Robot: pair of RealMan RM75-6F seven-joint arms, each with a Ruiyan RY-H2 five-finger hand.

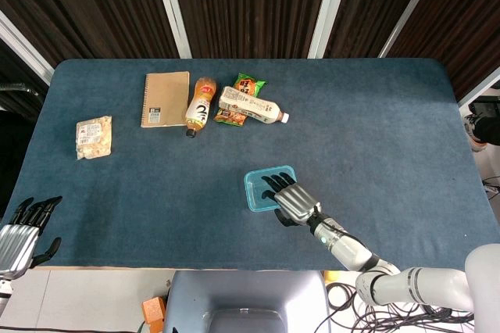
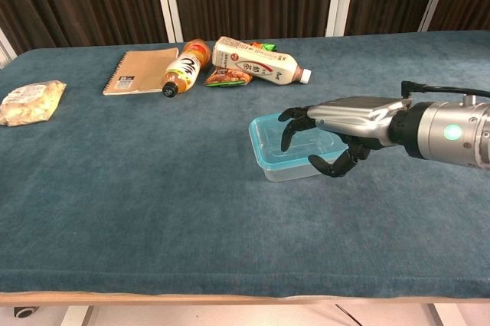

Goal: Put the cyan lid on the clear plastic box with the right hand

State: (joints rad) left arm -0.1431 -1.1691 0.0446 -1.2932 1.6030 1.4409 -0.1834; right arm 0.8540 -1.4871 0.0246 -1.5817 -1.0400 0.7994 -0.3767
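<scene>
Your right hand hovers over the cyan lid with fingers curled downward, grasping nothing. The lid already sits on the clear plastic box, directly beneath your fingertips. Next move — press it seated, judging from the rim, then withdraw.
</scene>
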